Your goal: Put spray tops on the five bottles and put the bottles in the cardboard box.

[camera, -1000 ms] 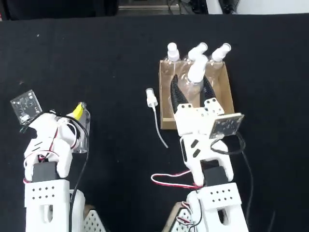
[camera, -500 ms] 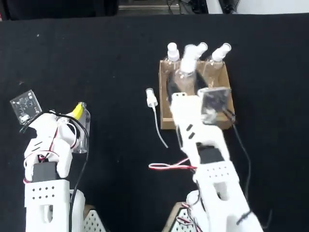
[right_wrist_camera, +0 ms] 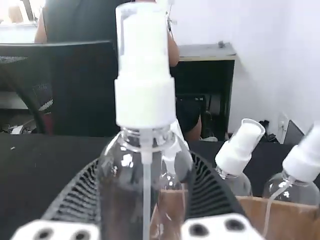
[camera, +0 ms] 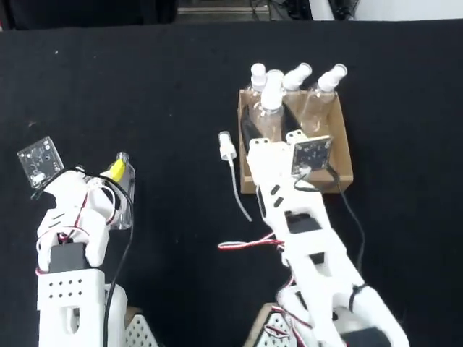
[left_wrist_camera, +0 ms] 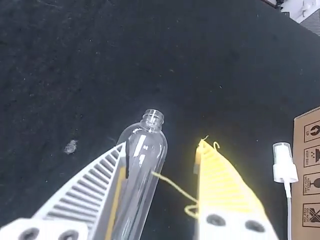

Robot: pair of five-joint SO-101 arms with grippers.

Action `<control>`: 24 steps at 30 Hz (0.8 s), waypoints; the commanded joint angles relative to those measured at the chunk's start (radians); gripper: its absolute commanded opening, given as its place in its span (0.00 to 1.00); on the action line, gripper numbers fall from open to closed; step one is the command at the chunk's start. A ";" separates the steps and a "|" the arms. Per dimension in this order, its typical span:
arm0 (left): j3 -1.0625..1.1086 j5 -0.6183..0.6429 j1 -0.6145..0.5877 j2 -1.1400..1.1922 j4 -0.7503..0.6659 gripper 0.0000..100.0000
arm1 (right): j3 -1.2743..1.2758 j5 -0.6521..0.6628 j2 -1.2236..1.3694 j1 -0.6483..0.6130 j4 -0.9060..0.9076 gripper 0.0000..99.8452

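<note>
**Cardboard box [camera: 340,155] under the right arm's reach**

Stretches forward on the right, with the right gripper [camera: 268,117] clenched on an upright capped bottle [camera: 272,97] over the box's left side. Crouches folded on the left, with the left gripper [left_wrist_camera: 161,145] parted, its fingers above the uncapped bottle [left_wrist_camera: 142,160] lying on the table [camera: 145,87].

Four capped bottles [camera: 317,107] at the cardboard box [camera: 346,155], spray top [camera: 227,147] beside it, fifth bottle [left_wrist_camera: 142,165] (uncapped) apart.

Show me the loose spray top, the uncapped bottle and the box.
spray top [camera: 227,147], high view, white head.
uncapped bottle [left_wrist_camera: 145,152], left wrist view, clear shoulder.
box [camera: 343,137], high view, right wall.
</note>
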 commanded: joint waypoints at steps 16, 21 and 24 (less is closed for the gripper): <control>-0.016 0.011 -0.010 -0.006 -0.023 0.21 | 0.007 0.003 0.314 0.069 -0.345 0.01; -0.015 0.011 -0.010 -0.006 -0.021 0.21 | 0.013 0.008 0.308 0.074 -0.345 0.01; -0.015 0.011 -0.010 -0.006 -0.020 0.21 | 0.031 0.008 0.308 0.094 -0.347 0.01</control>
